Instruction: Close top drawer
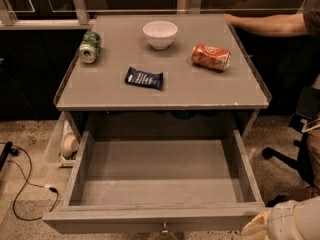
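The top drawer [160, 216] is pulled far out of the grey cabinet, and its plain grey inside [160, 171] holds nothing. Its small metal knob [165, 230] shows at the bottom edge of the camera view. The drawers below it are hidden. My gripper [275, 223], cream-white, is at the bottom right corner, just beside the right end of the drawer front. I cannot tell whether it touches the drawer.
On the cabinet top [200, 91] are a white bowl [160, 34], a green can [89, 47] on its side, an orange can [211, 57] on its side and a dark snack packet [144, 78]. A person's arm [270, 24] rests at the back right. A plastic bin [62, 144] and cables [25, 184] are on the left, and a chair base [285, 156] on the right.
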Tool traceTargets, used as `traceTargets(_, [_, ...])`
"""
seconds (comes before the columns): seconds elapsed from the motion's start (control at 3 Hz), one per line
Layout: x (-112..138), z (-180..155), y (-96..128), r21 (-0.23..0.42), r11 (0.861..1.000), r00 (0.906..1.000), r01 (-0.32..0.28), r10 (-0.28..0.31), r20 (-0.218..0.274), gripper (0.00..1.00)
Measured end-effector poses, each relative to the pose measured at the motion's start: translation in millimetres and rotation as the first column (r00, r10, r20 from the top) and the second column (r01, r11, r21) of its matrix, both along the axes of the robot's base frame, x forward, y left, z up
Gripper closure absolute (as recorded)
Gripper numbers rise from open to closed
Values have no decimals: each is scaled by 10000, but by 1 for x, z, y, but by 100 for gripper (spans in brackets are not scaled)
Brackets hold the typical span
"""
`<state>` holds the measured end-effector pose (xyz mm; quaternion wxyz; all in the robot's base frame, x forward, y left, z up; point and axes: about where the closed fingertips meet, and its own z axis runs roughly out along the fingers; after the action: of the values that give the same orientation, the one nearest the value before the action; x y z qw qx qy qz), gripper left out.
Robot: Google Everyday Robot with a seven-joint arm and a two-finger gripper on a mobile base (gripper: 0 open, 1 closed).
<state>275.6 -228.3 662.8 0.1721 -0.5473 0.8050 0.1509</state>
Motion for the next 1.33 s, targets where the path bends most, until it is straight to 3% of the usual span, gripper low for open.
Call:
traceTargets(0.33, [3,-29,5,421,9986,9994,317,-324,148,100])
traceTargets(0.67, [26,-15,22,687,9976,9966,80,-136,810,100])
traceTargets(1.0, [57,25,49,589,9972,9850,-465,360,1686,82])
traceTargets(1.33, [57,25,49,589,9972,9850,-465,360,1686,84])
